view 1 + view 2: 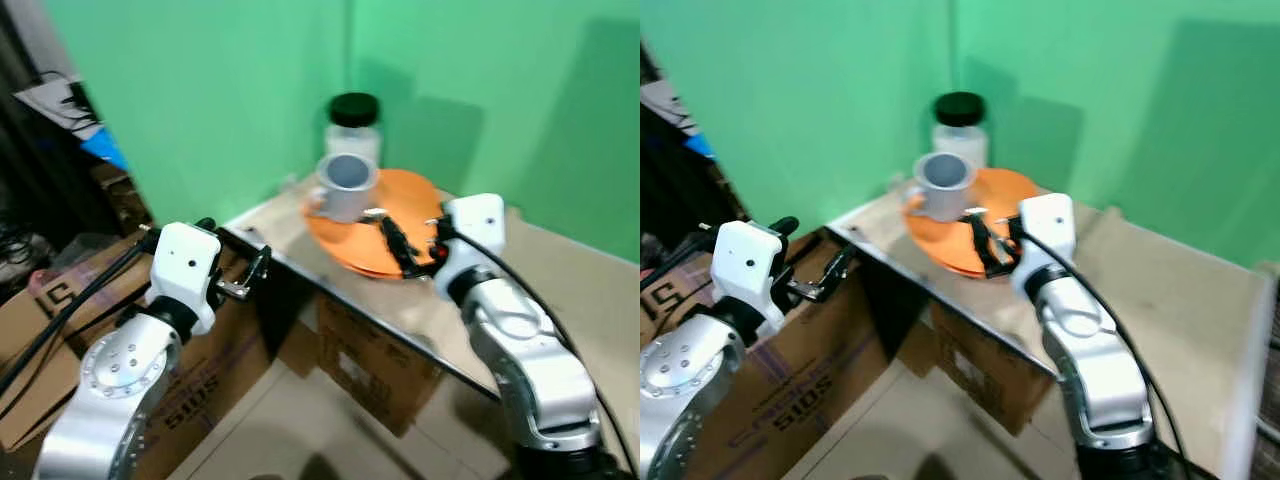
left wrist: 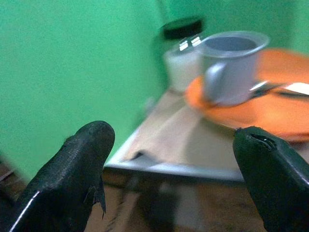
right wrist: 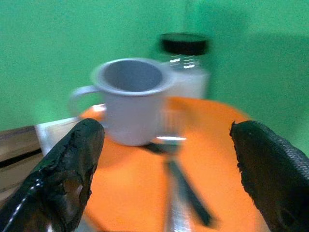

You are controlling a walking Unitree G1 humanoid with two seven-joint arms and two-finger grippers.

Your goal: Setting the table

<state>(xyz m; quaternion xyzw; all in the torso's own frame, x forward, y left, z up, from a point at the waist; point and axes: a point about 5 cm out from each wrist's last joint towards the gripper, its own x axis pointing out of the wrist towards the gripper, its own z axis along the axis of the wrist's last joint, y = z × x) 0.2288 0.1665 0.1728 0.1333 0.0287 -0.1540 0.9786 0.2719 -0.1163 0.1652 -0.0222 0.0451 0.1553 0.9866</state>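
Green-screen studio (image 1: 220, 90); cardboard boxes (image 1: 380, 365)

Cardboard box (image 1: 790, 400) — reads "SIDS", blurred.

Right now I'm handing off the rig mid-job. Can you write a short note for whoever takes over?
Left hand: open, holding nothing, off the table's corner, pointed at the mug.
Right hand: open, holding nothing, over the near edge of the orange plate.
Things: mug stands on the plate, which sits at the table's far corner by the green wall. Cutlery lies on the plate in front of the mug; too blurred to tell which pieces. A jar with a black lid stands behind the mug.
Done: nothing laid out; everything is stacked together.
Left: grasp the cutlery and mug, then set each in place.
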